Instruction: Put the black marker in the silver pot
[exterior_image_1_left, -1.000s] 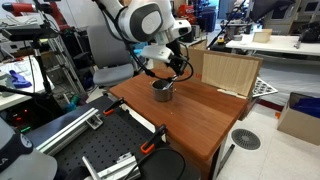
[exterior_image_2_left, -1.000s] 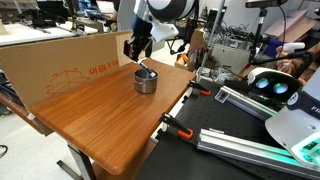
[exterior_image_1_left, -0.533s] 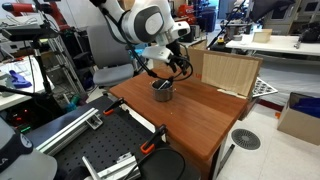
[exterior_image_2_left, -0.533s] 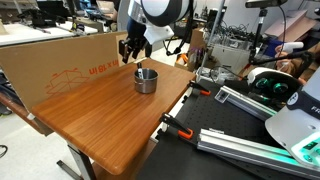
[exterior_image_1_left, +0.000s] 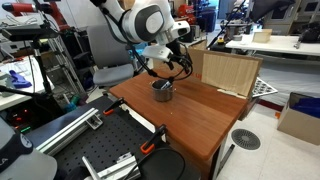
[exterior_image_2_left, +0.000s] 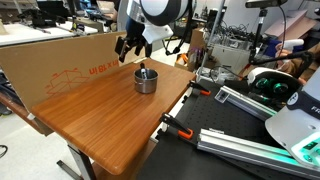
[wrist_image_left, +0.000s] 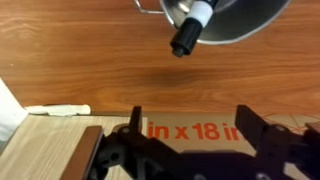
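In the wrist view the gripper (wrist_image_left: 189, 120) is released: its fingers stand wide apart with only bare bench (wrist_image_left: 90, 60) and printed cardboard (wrist_image_left: 190, 131) between them. The black marker (wrist_image_left: 191, 29) sits at 12 o'clock from the gripper, well apart from it. It leans in the silver pot (wrist_image_left: 250, 20), its dark end poking over the rim toward 7 o'clock and a whitish band just behind. In both exterior views the gripper (exterior_image_2_left: 131, 50) hangs above the pot (exterior_image_2_left: 146, 82), clear of the rim. The marker (exterior_image_2_left: 143, 70) stands tilted inside, its tip showing above the pot.
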